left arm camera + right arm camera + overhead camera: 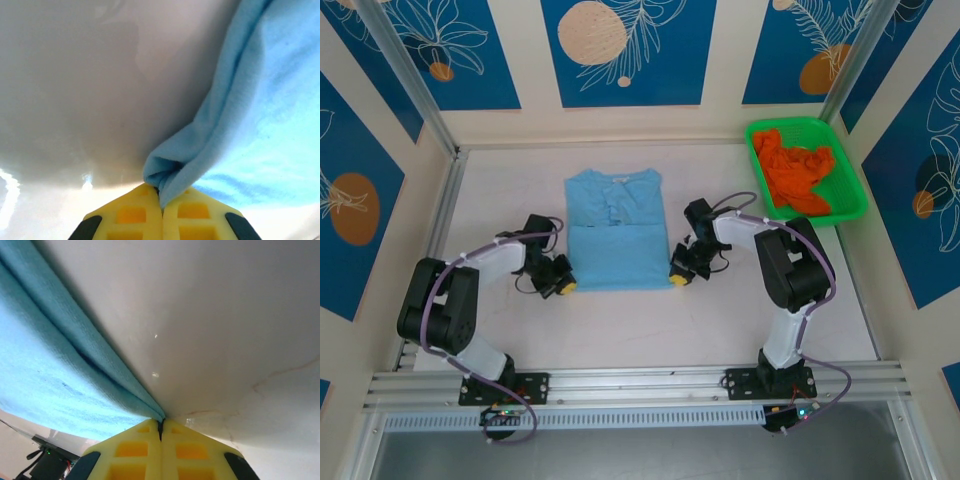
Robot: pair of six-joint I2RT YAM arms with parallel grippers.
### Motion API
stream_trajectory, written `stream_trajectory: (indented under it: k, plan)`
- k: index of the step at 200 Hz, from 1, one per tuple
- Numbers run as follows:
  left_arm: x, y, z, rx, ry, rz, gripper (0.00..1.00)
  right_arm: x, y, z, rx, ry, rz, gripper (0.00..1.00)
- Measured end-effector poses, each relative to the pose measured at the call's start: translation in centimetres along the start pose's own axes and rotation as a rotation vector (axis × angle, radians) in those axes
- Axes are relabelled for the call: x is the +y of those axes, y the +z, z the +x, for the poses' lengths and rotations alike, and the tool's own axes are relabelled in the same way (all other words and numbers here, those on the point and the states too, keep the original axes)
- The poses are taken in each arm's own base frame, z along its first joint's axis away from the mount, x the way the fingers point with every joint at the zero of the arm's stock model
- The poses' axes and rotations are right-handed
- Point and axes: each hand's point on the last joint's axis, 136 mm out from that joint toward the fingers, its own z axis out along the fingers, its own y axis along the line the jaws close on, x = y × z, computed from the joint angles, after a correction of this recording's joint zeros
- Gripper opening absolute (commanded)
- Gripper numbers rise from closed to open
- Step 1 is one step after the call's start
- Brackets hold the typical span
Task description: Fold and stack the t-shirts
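Now the soft light blue cloth t-shirt (615, 235) lies flat at the centre of the white table (720, 320), with a crease running across its middle. At its 7 o'clock corner the left gripper (563, 286) is clamped tight onto the cloth edge. At the 5 o'clock corner the right gripper (678, 279) likewise pinches the hem. Toward 2 o'clock on the table, the crumpled bright orange t-shirt (798, 172) sits inside the green plastic mesh basket (855, 205).
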Motion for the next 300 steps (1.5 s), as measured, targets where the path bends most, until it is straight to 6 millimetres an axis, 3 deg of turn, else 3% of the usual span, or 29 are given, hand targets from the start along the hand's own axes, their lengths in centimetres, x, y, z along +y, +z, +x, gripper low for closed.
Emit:
stream_trajectory:
  k: [43, 68, 99, 126, 166, 195, 300]
  plan:
    - [0.8, -0.3, 4.0, 0.062, 0.129, -0.065, 0.00, -2.2, -0.1, 4.7, 0.034, -0.063, 0.042, 0.00]
    - [2.2, -0.7, 6.9, 0.076, 0.174, -0.075, 0.00, -4.2, -0.2, 7.8, 0.052, -0.080, 0.051, 0.00]
    - [4.7, -0.6, 9.8, 0.091, 0.171, -0.070, 0.00, -5.7, -0.3, 10.3, 0.071, -0.080, 0.020, 0.00]
    - [5.4, -0.9, 11.4, 0.088, 0.163, -0.041, 0.00, -6.1, -0.5, 11.9, 0.084, -0.099, -0.003, 0.00]
    - [3.9, -3.7, 12.6, 0.057, 0.140, 0.062, 0.00, -5.7, -2.2, 13.4, 0.062, -0.135, -0.030, 0.00]
    - [0.8, -7.4, 12.5, 0.024, 0.139, 0.122, 0.00, -4.1, -5.1, 14.2, 0.015, -0.174, -0.071, 0.00]
    - [-5.4, -14.0, 11.6, -0.038, 0.084, 0.223, 0.00, 0.7, -11.9, 13.3, -0.104, -0.213, -0.108, 0.00]
